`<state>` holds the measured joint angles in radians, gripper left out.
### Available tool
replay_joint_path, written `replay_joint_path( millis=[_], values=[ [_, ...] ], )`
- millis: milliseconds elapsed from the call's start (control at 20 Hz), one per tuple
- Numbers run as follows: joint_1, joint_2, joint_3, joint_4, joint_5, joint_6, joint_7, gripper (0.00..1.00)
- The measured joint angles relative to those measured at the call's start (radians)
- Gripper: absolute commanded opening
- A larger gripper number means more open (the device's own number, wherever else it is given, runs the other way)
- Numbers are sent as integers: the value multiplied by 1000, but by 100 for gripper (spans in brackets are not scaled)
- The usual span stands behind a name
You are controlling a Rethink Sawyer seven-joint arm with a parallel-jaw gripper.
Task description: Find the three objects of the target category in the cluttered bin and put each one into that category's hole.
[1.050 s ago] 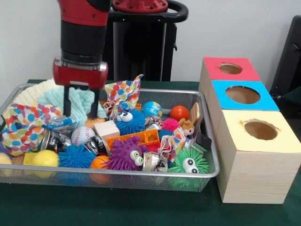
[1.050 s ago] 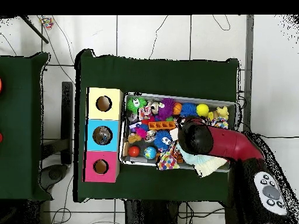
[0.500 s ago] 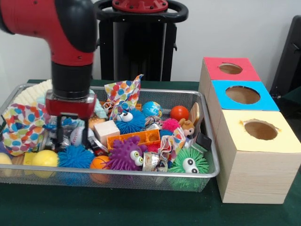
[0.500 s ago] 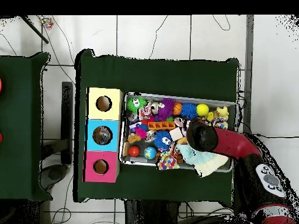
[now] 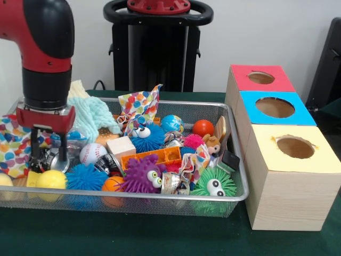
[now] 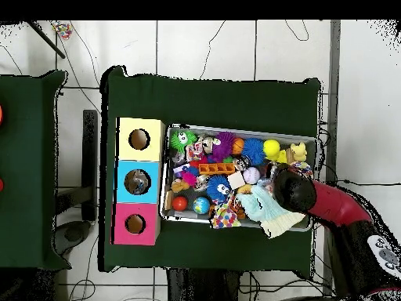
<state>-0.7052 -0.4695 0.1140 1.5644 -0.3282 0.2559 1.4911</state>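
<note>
The wire bin [image 5: 234, 160] is packed edge to edge, with no bare floor showing between toys. The gripper [image 5: 49, 160] stands low at the bin's end farthest from the boxes, its two fingers apart, hemmed by the yellow ball [image 5: 51, 180], the blue spiky ball [image 5: 86, 177], the baseball [image 5: 94, 153] and crumpled black and silver cans [image 5: 53, 158]. The mint cloth [image 5: 91, 116] heaps up just behind it. Over the bin's other half the air is free. The three box holes [image 5: 294, 146] lie unblocked from above
</note>
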Motion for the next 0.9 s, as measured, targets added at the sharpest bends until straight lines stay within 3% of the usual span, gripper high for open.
replay_joint_path(
  millis=[450,900],
  values=[
    [66,-104,-23,52,0,0,0,100],
    [170,-157,-70,65,16,0,0,100]
  ],
)
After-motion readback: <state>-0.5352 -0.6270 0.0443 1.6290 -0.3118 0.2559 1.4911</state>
